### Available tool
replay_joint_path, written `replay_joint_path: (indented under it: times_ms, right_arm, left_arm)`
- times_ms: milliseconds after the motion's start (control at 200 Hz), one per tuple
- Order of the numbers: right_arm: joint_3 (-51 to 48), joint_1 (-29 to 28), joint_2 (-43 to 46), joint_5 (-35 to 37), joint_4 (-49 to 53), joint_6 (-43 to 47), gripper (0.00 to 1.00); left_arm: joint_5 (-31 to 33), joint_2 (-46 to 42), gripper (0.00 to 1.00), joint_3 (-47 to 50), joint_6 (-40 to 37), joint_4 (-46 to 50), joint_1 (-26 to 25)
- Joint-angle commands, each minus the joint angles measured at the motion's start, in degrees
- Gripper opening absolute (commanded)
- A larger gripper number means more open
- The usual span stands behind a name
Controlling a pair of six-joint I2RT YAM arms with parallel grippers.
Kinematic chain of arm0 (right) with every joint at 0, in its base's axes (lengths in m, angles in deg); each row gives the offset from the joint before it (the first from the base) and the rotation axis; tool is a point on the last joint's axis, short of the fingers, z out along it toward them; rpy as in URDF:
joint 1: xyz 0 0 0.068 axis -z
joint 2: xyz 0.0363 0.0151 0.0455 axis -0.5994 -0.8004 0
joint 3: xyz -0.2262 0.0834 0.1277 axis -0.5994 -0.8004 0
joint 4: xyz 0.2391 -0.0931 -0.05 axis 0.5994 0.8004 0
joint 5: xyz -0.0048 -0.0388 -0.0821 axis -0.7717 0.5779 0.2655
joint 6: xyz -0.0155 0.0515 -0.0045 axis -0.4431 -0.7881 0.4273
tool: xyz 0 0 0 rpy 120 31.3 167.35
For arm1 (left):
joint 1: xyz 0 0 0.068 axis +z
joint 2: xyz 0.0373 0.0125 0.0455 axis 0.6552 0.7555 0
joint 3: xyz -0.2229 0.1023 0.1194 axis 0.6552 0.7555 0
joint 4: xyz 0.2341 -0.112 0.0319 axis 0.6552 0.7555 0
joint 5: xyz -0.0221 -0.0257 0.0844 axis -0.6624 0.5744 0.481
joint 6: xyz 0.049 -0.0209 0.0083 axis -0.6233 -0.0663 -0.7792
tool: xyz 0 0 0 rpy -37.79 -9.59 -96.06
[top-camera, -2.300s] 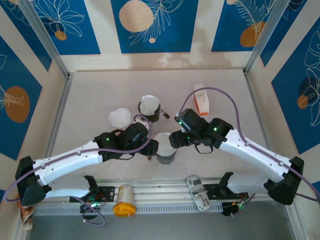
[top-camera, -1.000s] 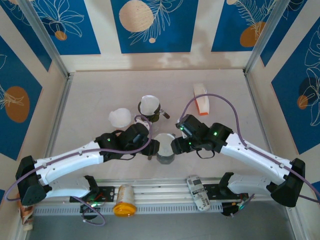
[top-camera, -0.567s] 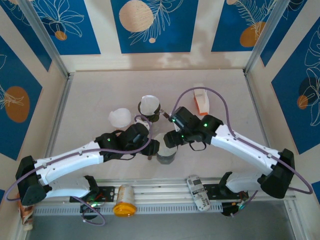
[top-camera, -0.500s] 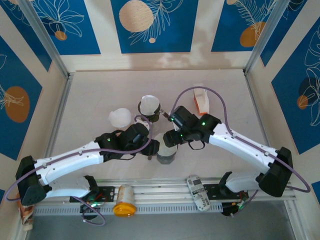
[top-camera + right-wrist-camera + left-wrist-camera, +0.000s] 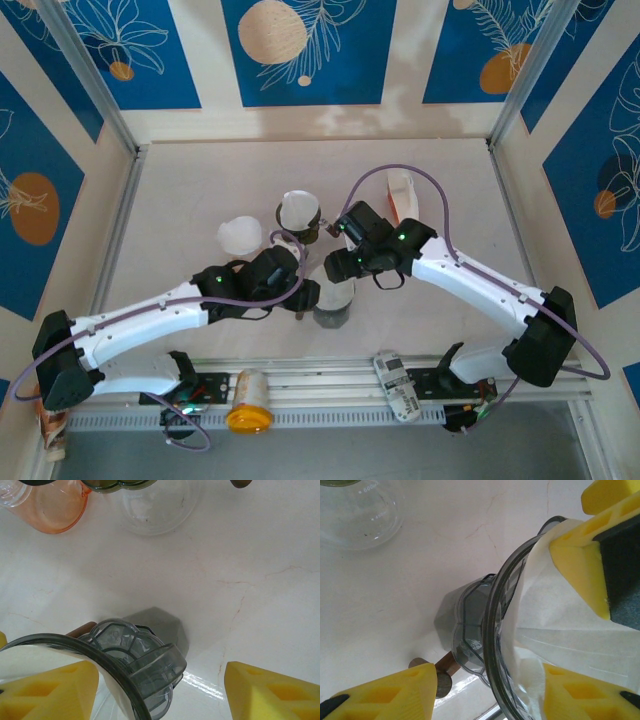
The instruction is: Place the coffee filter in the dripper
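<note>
A white coffee filter (image 5: 560, 625) is sitting inside the glass dripper (image 5: 470, 630) near the table's (image 5: 200, 180) front edge. Its rim is being straddled by the left gripper (image 5: 490, 685) and the right gripper (image 5: 161, 672), both spread and clamping nothing. Bare tabletop is lying open beyond.

A pale, faintly veined stone-look table (image 5: 200, 180) carries three vessels, all grouped near its middle. A smoky-grey clear plastic dripper (image 5: 333, 310) stands on its ribbed base toward the table's 6 o'clock edge, casting a small dark shadow on the glossy top. A round clear glass flask (image 5: 240, 236) with printed measuring marks and a dark collar (image 5: 299, 212) stands at the dripper's 11 o'clock. A translucent orange plastic vessel (image 5: 403, 208) sits at 10 o'clock.
</note>
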Motion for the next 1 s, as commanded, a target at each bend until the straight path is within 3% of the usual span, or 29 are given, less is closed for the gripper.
replay_joint_path:
  times_ms: [0, 345, 615, 865, 995]
  right_arm:
    - [-0.28, 0.17, 1.4, 0.45, -0.91, -0.68, 0.68]
    - [-4.87, -1.39, 8.61, 0.91, 1.52, -3.49, 0.68]
    - [-9.44, -2.52, 12.65, 0.93, 2.74, -6.21, 0.52]
    - [-8.7, -3.07, 12.55, 1.53, 3.03, -6.33, 0.5]
    - [-8.7, -3.18, 12.57, 1.65, 3.04, -6.39, 0.5]
  left_arm:
    - [-0.63, 0.39, 0.53, -0.15, 0.35, 0.74, -0.48]
    - [-0.8, 0.67, 0.54, -0.22, 0.43, 0.26, -0.4]
    - [-1.38, -0.93, 0.56, 0.13, 0.63, -0.18, 0.54]
    - [-6.86, -5.03, 0.71, 0.52, -1.18, -4.84, 5.98]
    - [-11.48, -3.29, 0.71, 1.15, -1.17, -7.98, 8.68]
